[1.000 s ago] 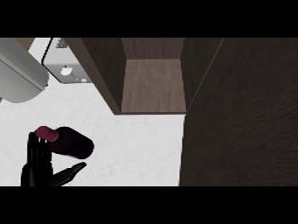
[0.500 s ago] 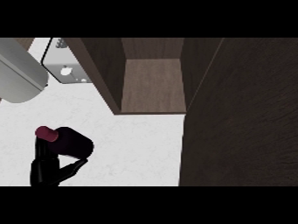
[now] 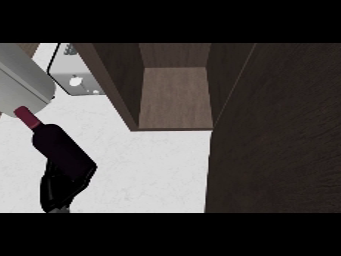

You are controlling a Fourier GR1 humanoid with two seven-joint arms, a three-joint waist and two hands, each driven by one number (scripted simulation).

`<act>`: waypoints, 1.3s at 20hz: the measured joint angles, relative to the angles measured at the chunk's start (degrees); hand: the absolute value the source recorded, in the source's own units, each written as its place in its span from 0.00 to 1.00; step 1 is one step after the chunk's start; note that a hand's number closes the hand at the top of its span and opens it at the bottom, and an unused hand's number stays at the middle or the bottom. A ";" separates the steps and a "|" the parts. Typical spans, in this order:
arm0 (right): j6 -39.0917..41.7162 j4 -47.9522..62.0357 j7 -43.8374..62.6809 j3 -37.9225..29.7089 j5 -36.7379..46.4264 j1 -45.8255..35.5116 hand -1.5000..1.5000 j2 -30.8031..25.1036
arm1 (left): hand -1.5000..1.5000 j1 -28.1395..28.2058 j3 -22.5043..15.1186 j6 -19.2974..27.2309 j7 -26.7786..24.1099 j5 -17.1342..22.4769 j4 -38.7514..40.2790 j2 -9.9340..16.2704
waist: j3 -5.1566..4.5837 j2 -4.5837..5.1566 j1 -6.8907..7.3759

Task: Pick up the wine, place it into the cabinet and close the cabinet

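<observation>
Left hand (image 3: 64, 187) has its fingers curled round the wine bottle (image 3: 58, 147) — lifted, neck tilted up-left. Advisable: carry it rightward into the open cabinet (image 3: 174, 95), clearing the side wall — upright.

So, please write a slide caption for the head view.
Left hand holds the wine bottle beside the open cabinet.

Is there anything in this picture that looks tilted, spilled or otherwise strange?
Only one thing: the dark wine bottle with a red cap leans, neck up-left, held by the black left hand over the white counter. The brown wooden cabinet stands open. Nothing is spilled.
</observation>
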 measured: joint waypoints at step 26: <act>0.53 0.19 -1.68 0.73 0.52 1.90 0.00 -0.11 | 1.00 -4.51 -13.11 5.41 -5.03 -17.41 0.77 2.70 | 0.09 -0.19 0.30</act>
